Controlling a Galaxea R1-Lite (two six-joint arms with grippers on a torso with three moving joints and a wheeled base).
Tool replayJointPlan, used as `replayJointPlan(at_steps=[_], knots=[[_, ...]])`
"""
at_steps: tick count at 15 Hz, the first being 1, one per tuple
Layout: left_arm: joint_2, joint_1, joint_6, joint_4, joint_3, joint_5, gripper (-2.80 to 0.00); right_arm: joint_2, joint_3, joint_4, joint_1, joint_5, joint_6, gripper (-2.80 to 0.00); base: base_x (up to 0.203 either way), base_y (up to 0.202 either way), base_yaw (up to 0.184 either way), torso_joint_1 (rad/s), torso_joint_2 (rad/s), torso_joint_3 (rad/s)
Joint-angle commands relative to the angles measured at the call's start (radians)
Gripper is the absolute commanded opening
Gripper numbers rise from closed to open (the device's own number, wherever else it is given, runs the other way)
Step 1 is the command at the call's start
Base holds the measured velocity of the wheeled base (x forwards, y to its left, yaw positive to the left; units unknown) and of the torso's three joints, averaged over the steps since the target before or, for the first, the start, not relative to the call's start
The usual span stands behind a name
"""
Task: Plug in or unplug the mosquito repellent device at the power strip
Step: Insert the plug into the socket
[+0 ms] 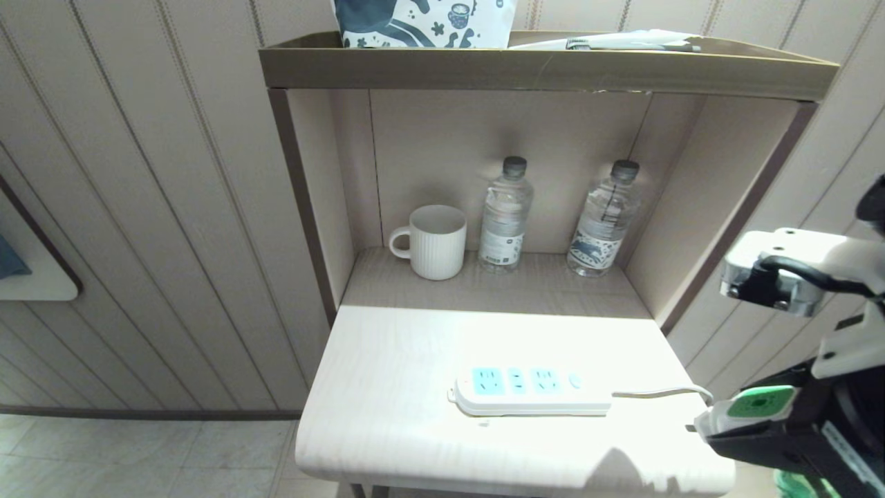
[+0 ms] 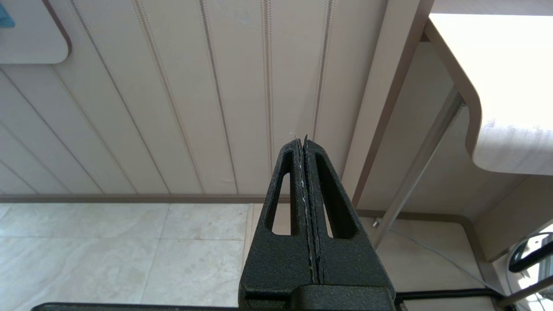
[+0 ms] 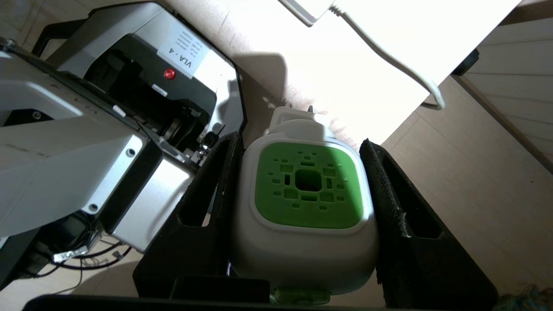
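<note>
the right gripper (image 3: 302, 142) is clamped on the mosquito repellent device (image 3: 307, 203), one black finger (image 3: 203, 207) pressed flat against each side of its white body. the green vented face of the device looks up between the two fingers, and its white plug end pokes out past the fingertips, toward the table (image 1: 387, 387). a sliver of the translucent green bottle shows back by the palm, behind the device's rounded head.

in the head view the same claw (image 1: 698, 425) sits off the right front corner of the table, with the device (image 1: 750, 408) lying roughly level in it, plug end pointing toward the power strip (image 1: 529, 391). the strip lies flat on the tabletop ahead of the device's plug end, apart from it, with all three light-blue socket faces bare. its thin white cord (image 1: 664, 393) runs from the strip's near end toward the claw and drops over the table edge just beside the device's tip.

farther beyond the strip, in the back recess, stand a white mug (image 1: 432, 242) and two clear water bottles (image 1: 506, 214), well apart from the claw.

the left gripper (image 2: 304, 142) hangs low beside the table, out by the wall panelling, its fingers pressed together on nothing
</note>
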Motion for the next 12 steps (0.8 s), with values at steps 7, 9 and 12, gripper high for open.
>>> replayJointPlan(at_steps=[7, 9, 12], knots=[[0.0, 0.0, 0.0, 0.0, 0.0, 0.0, -2.8, -0.007, 0.088, -0.04, 0.001, -0.059, -0.005, -2.8, 0.0, 0.0, 0.0, 0.003, 0.0, -0.003], [0.0, 0.0, 0.0, 0.0, 0.0, 0.0, -2.8, -0.009, 0.103, -0.067, 0.001, -0.068, -0.006, -2.8, 0.0, 0.0, 0.0, 0.132, -0.3, -0.167], [0.0, 0.0, 0.0, 0.0, 0.0, 0.0, -2.8, -0.009, 0.112, -0.078, 0.001, -0.071, -0.005, -2.8, 0.0, 0.0, 0.0, 0.203, -0.46, -0.258]])
